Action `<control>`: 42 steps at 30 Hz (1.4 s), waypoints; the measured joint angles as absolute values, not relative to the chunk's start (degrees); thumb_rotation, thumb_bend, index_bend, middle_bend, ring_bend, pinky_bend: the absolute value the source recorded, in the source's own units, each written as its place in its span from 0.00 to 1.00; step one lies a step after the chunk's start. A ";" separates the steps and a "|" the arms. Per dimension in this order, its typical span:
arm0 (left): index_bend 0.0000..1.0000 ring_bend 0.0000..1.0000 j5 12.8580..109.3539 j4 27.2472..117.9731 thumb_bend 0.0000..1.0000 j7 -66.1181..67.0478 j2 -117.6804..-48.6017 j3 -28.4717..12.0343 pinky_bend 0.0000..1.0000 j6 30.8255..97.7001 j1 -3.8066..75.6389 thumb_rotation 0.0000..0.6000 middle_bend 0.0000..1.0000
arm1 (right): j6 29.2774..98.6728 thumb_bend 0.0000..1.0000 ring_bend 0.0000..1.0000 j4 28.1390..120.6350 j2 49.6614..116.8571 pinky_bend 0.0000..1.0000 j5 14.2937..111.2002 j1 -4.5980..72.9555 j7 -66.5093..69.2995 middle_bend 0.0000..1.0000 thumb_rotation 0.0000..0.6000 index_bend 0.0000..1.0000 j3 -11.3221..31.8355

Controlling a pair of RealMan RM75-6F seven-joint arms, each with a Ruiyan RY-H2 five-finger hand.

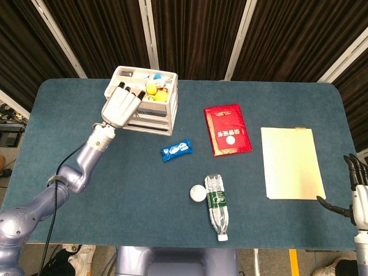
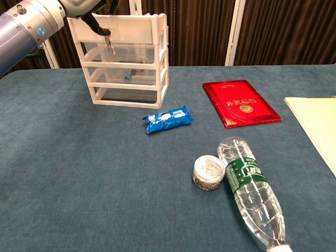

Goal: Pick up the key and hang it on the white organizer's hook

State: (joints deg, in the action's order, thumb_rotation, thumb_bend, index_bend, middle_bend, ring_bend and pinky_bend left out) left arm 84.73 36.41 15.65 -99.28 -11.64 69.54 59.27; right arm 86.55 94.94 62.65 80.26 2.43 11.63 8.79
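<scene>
Chest view: left hand fingers pinch key at white organizer front; right hand fingers released.

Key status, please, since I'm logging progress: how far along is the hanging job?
Done: the key is off the table, pinched by the left hand. In hand: it dangles at the top front of the white organizer. Left: seating it on the hook, which I cannot make out, then letting go. The right hand idles at the table edge.

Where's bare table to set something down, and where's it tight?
Free: the table's near-left stretch, left of the blue snack packet; also the strip between the red booklet and cream folder. Tight: around the small round tub, which touches the lying clear plastic bottle.
</scene>
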 measured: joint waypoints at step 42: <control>0.54 0.80 76.04 43.53 0.08 19.66 -100.09 -17.76 0.69 66.39 59.43 1.00 0.91 | 86.78 0.06 0.00 95.03 62.65 0.00 80.53 2.28 11.90 0.00 1.00 0.00 8.67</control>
State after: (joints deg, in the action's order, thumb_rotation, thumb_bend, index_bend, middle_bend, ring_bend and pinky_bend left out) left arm 76.04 43.53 19.66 -100.09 -17.76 66.39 59.43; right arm 86.78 95.03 62.65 80.53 2.28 11.90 8.67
